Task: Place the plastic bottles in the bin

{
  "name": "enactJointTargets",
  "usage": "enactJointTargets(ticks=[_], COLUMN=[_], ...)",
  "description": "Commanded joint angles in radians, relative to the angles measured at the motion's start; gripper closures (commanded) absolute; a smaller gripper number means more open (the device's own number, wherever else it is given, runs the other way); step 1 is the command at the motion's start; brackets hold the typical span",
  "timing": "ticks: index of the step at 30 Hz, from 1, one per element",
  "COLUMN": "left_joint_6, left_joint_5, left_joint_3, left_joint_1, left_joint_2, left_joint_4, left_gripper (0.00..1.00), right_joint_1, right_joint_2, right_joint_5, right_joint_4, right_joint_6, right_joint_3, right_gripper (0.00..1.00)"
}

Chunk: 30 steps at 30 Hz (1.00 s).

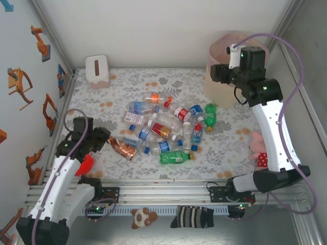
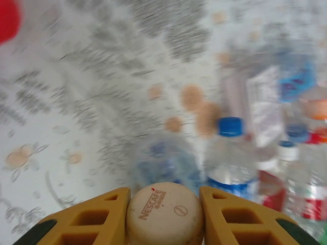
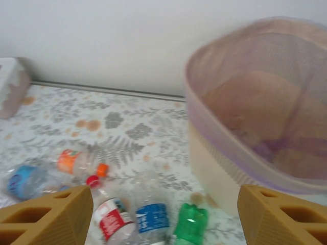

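The left gripper [image 2: 164,190] is pinching the beige cap [image 2: 164,217] of the brown bottle [image 1: 122,148], with one yellow finger pressing on each side. Taking the neck end is probably giving the jaws something narrow and stiff to clamp, where the thin, crumpled body would likely buckle. The bottle looks to be held up off the flowered table [image 1: 225,138], stretching away from the fingers toward the heap, so it is the one nearest this hand. Ahead of the fingers the other plastic bottles [image 1: 166,127] are lying tumbled together, a blue-capped one [image 2: 231,153] just beyond the held cap and to its right. The lift looks begun, and the carry will be crossing that whole pile.

The right gripper [image 3: 164,204] is hanging with its fingers spread wide and nothing between them. Below and ahead of it a green bottle [image 3: 189,224] is lying on the table. The bin [image 3: 214,168] is standing just beside its right finger, its mouth showing from above. Hanging there is likely putting this hand within easy reach of both the far bottles and the drop.
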Motion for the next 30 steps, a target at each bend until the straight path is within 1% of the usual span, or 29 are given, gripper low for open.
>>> enactJointTargets(ticks=[1,2,3,4,5,7,10,14,17,19,24,27,30], left_joint_6=[0.230,0.270,0.302,0.336,0.365,0.400,0.432,0.446,0.471,0.513,0.661,0.689,0.705], left_joint_5=[0.098,0.143,0.184,0.239,0.300,0.406,0.575,0.724,0.791,0.824,0.894,0.911,0.911], left_joint_3=[0.084,0.105,0.121,0.139,0.154,0.179,0.222,0.291,0.331,0.363,0.449,0.470,0.491], left_joint_1=[0.005,0.005,0.005,0.005,0.006,0.005,0.004,-0.016,-0.057,-0.093,-0.178,-0.205,-0.227], left_joint_2=[0.020,0.029,0.037,0.045,0.056,0.077,0.129,0.200,0.236,0.254,0.291,0.308,0.323], left_joint_4=[0.036,0.064,0.095,0.138,0.186,0.282,0.449,0.666,0.829,0.887,0.910,0.958,1.006], left_gripper=[0.82,0.83,0.86,0.91,0.92,0.94,1.00,1.00,1.00,1.00,1.00,1.00,1.00], right_joint_1=[0.010,0.010,0.009,0.011,0.012,0.014,0.024,0.038,0.061,0.084,0.155,0.211,0.266], right_joint_2=[-0.018,-0.020,-0.024,-0.030,-0.039,-0.055,-0.082,-0.115,-0.129,-0.133,-0.126,-0.119,-0.112], right_joint_5=[-0.229,-0.284,-0.321,-0.368,-0.425,-0.519,-0.642,-0.755,-0.819,-0.841,-0.904,-0.941,-0.943], right_joint_4=[0.063,0.074,0.088,0.111,0.141,0.202,0.302,0.441,0.518,0.547,0.567,0.563,0.548], right_joint_6=[0.009,0.016,0.023,0.034,0.047,0.069,0.095,0.145,0.167,0.175,0.162,0.124,0.081], right_joint_3=[-0.033,-0.043,-0.054,-0.072,-0.094,-0.138,-0.207,-0.288,-0.325,-0.333,-0.321,-0.307,-0.289], right_gripper=[0.27,0.27,0.27,0.28,0.28,0.28,0.28,0.28,0.28,0.28,0.27,0.24,0.19])
